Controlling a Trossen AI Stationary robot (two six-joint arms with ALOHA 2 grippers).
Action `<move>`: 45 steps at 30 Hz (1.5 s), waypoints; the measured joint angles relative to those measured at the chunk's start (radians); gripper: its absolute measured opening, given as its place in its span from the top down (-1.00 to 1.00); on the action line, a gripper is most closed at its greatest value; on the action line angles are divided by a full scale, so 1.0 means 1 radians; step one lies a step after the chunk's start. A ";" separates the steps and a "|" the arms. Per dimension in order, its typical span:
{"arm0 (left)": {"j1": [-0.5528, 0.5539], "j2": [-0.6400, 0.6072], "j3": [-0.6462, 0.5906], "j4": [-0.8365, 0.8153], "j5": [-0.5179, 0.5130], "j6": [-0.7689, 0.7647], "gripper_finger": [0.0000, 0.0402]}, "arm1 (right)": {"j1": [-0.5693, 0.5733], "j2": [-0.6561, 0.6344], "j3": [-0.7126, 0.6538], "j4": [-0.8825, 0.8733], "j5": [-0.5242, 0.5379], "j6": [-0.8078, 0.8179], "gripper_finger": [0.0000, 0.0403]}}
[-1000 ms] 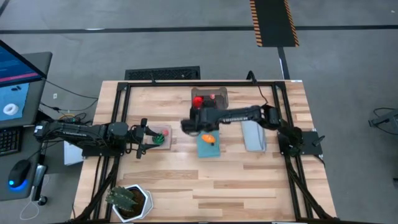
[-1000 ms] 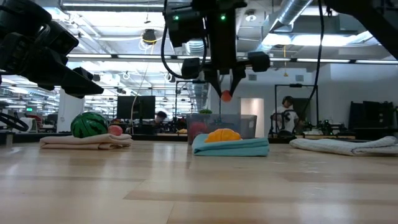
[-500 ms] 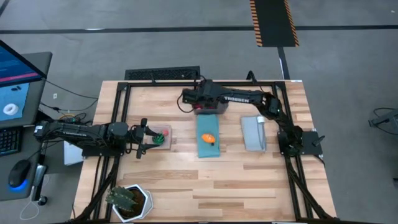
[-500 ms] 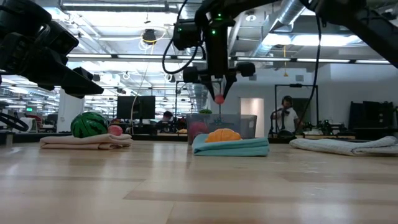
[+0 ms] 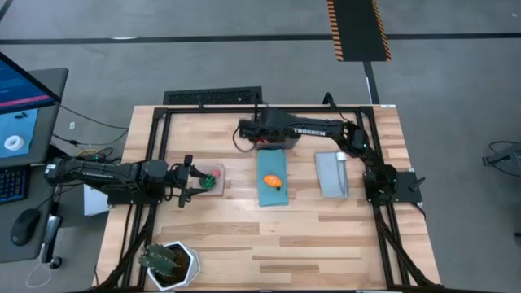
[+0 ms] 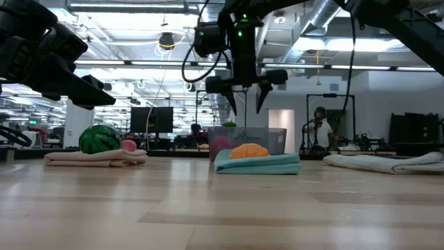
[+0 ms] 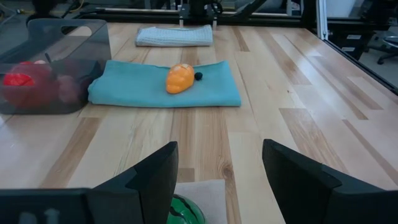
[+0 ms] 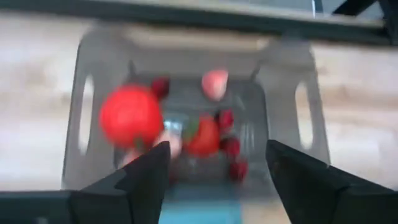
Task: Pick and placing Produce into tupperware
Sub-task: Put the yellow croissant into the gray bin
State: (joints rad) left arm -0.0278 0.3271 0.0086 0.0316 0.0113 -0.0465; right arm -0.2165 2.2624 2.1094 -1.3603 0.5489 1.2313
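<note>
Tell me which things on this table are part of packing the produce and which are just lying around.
Part of the job:
- tupperware with red pieces inside
- orange piece on the blue mat
- green and red pieces on the tan mat
- right gripper, open above the tupperware

Lying about:
- potted plant
- grey mat

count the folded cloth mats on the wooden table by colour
teal folded cloth mat: 1
grey folded cloth mat: 1
tan folded cloth mat: 1
total: 3
</note>
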 joint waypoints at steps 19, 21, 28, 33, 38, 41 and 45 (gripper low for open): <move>0.000 0.000 0.000 0.000 0.000 0.000 -0.12 | 0.246 -0.010 0.008 -0.152 -0.107 0.353 -0.87; 0.000 0.000 0.000 0.000 0.000 0.000 -0.12 | 0.254 -0.010 0.008 -0.149 -0.131 0.399 -0.95; 0.000 0.000 0.000 0.000 0.000 0.000 -0.12 | 0.282 -0.010 0.008 -0.086 -0.298 0.472 -0.97; 0.000 0.000 0.000 0.000 0.000 0.000 -0.12 | 0.283 -0.010 0.008 -0.082 -0.417 0.583 -0.97; 0.000 0.000 0.000 0.000 0.000 0.000 -0.12 | 0.289 -0.010 0.008 -0.027 -0.430 0.576 -0.98; 0.000 0.000 0.000 0.000 0.000 0.000 -0.12 | 0.288 -0.006 0.008 -0.027 -0.448 0.584 -0.98; 0.000 0.000 0.000 0.000 0.000 0.000 -0.12 | 0.288 0.022 0.006 -0.049 -0.449 0.626 -0.99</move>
State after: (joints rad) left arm -0.0280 0.3271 0.0086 0.0317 0.0112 -0.0467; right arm 0.0711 2.2845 2.1159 -1.4098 0.1001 1.8576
